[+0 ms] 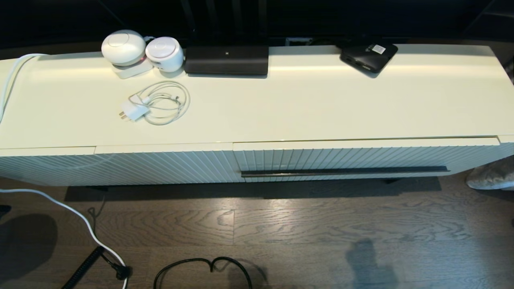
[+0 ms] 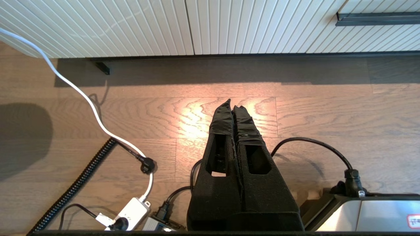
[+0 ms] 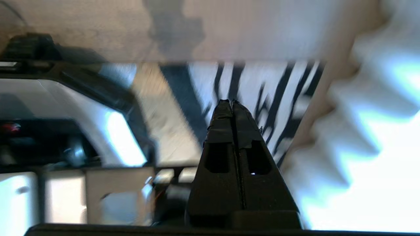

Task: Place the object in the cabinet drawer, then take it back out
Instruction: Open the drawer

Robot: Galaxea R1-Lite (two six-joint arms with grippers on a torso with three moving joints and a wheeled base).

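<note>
The cabinet drawer (image 1: pixel 341 157) is pushed in flush on the right half of the cream cabinet, its ribbed front carrying a long dark handle bar (image 1: pixel 343 171). That bar's end also shows in the left wrist view (image 2: pixel 377 19). The object is out of view in every view. My left gripper (image 2: pixel 232 104) hangs low over the wooden floor in front of the cabinet, shut with nothing in it. My right gripper (image 3: pixel 231 101) is shut and empty too, pointing at a black-and-white striped surface. Neither arm shows in the head view.
On the cabinet top sit two white round devices (image 1: pixel 123 47), a white charger with coiled cable (image 1: pixel 154 104), a long black bar (image 1: pixel 226 60) and a flat black box with a white sticker (image 1: pixel 369 56). Cables and a power strip (image 2: pixel 131 213) lie on the floor.
</note>
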